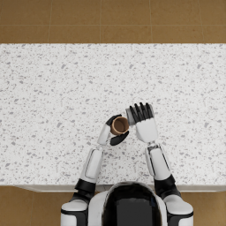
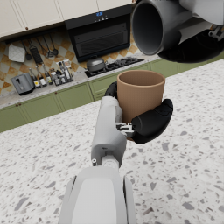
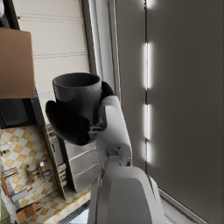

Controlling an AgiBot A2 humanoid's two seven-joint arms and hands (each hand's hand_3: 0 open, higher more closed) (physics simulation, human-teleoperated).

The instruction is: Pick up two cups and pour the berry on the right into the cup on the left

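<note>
My left hand (image 1: pixel 115 132) grips a brown cup (image 1: pixel 119 126) upright above the speckled counter (image 1: pixel 53 97). In the left wrist view the brown cup (image 2: pixel 140 94) sits between the dark fingers (image 2: pixel 151 122), and its inside is hidden. My right hand (image 1: pixel 142 117) holds a dark grey cup (image 1: pixel 131 115) tipped on its side just right of the brown cup. That grey cup (image 2: pixel 157 26) hangs above and beside the brown rim, mouth turned sideways. In the right wrist view the right hand (image 3: pixel 70 120) wraps the grey cup (image 3: pixel 78 94), with the brown cup (image 3: pixel 15 63) close by. No berry shows.
The counter's near edge runs just ahead of my elbows and its far edge meets a brown tiled floor (image 1: pixel 110 20). In the left wrist view, green cabinets with a stove and oven (image 2: pixel 100 37) stand behind the counter.
</note>
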